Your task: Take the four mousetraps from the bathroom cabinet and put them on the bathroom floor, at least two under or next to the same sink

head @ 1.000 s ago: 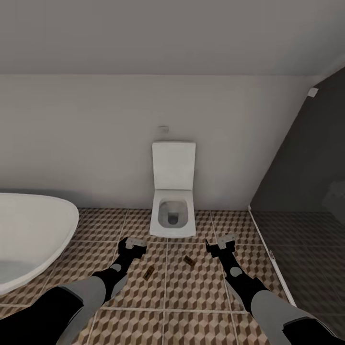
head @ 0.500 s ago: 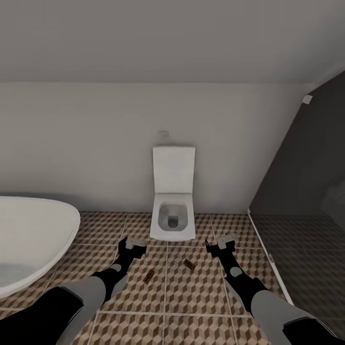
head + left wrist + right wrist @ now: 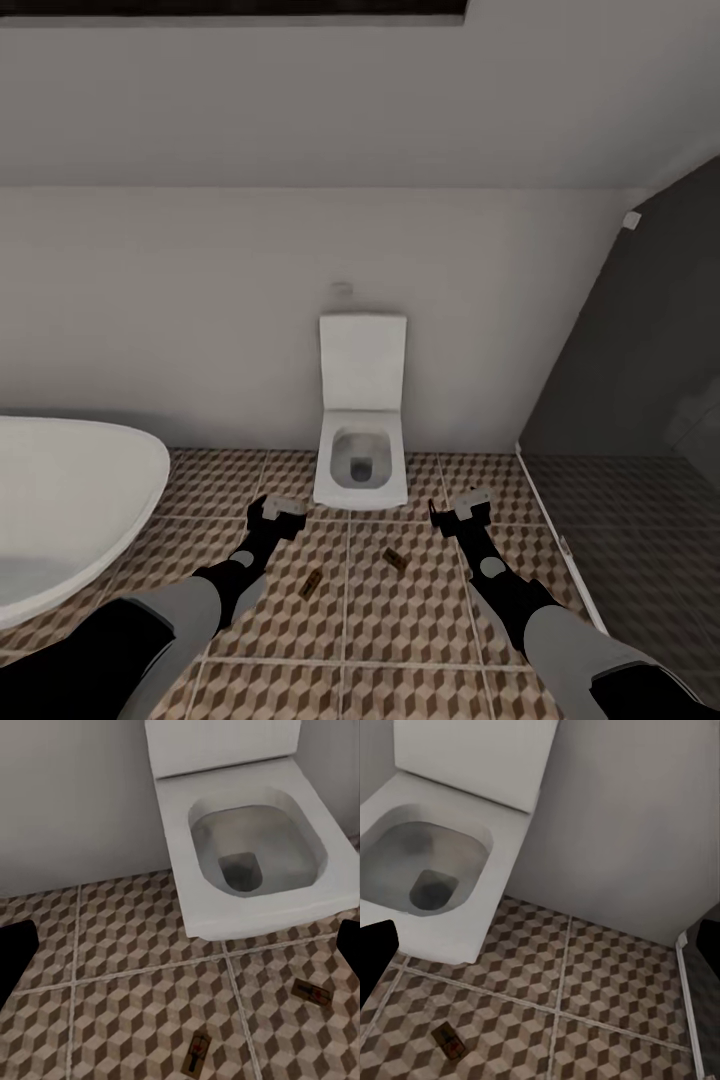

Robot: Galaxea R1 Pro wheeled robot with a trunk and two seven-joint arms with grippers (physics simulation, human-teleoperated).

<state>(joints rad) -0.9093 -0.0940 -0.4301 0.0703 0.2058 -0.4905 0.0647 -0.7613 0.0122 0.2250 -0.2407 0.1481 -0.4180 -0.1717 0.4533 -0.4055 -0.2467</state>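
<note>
1. Two mousetraps lie on the bathroom floor (image 3: 420,620) in front of the toilet (image 3: 362,440): one mousetrap (image 3: 311,584) nearer the left arm, the other mousetrap (image 3: 395,559) just right of it, apart from each other.
2. Left hand (image 3: 277,508) and right hand (image 3: 462,508) hang low over the tiles. Both spread wide, holding nothing.
3. Bathtub (image 3: 70,500) at left; dark shower area (image 3: 640,420) at right.
4. Judgement: roughly half done. Two traps presumably remain to fetch; these two sit by the toilet, and no sink is in sight near them, so the sink condition looks unmet.
</note>
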